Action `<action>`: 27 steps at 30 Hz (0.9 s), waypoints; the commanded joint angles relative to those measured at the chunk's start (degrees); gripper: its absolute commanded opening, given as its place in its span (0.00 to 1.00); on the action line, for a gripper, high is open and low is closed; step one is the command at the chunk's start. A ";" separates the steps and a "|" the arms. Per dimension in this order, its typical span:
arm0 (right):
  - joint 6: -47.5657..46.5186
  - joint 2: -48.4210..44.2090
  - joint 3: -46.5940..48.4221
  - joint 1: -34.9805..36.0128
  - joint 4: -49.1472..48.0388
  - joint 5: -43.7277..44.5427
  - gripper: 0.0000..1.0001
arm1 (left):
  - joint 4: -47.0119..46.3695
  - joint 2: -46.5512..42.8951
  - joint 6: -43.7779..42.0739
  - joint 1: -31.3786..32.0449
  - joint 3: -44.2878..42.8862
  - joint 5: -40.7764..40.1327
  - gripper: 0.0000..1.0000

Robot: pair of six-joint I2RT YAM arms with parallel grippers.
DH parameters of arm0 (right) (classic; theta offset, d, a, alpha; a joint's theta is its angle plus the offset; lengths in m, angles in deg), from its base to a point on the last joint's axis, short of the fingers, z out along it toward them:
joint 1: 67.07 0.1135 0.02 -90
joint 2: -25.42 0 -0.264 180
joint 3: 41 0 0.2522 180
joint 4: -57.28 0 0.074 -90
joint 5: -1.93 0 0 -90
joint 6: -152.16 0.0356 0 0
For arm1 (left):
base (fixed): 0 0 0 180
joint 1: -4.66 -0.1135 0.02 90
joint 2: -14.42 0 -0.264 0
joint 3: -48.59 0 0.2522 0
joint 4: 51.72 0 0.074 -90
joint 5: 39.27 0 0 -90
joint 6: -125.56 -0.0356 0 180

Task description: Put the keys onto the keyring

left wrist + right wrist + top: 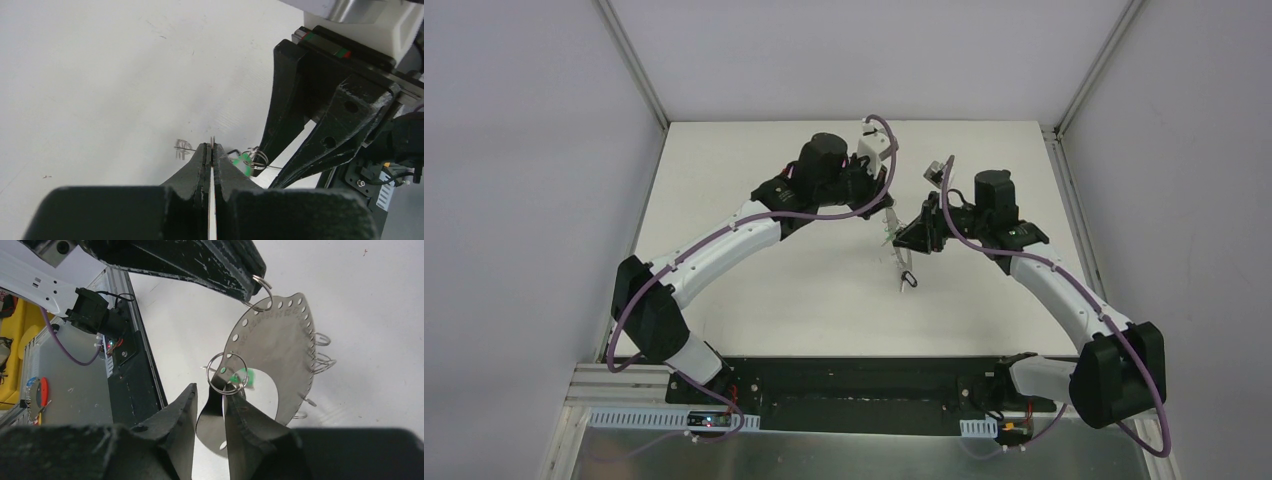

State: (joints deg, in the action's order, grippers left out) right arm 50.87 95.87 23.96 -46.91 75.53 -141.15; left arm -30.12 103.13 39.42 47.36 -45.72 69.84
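**Keyring** point(280, 350): thin, flat crescent of grey metal with holes along its rim and small wire loops on the outer edge.

**Location:** in the air above the table point(774, 300), between the two arms.

**Left gripper** point(250, 290): jaws clamped together on the upper edge.

**Right gripper** point(210, 400): at the middle of the side edge, jaws apart. A split ring point(226, 371) carrying the green key point(245, 376) sits just beside its fingertips.

**Handling (judged):** light, stiff and slick, and likely to pivot in a pinch. Grip flat across both faces near the rim, clear of the holes.
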 commanded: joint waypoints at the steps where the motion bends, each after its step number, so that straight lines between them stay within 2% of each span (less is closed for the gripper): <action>1: 2.49 -2.61 -0.49 -0.61 -5.87 -3.25 0.30 | -6.73 -3.41 1.47 -0.77 0.02 5.69 0.00; 10: 4.27 -4.97 -1.62 -2.01 -7.49 -5.53 0.37 | -12.14 -3.43 1.70 -1.63 1.03 14.58 0.00; 18: 3.05 -8.85 -0.55 -5.57 -5.83 -7.08 0.55 | -21.05 -5.07 4.87 -3.33 5.21 23.71 0.00; 22: -0.06 -10.51 1.17 -7.23 -2.35 -7.94 0.55 | -26.79 -6.18 8.73 -3.92 7.78 28.24 0.00; 27: -1.03 -11.28 3.68 -8.75 -0.41 -9.62 0.49 | -34.54 -7.08 12.81 -3.94 11.15 32.54 0.00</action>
State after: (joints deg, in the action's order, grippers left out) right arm 52.27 86.23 23.59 -54.58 73.98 -147.48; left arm -52.61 99.65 47.44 43.88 -36.37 95.55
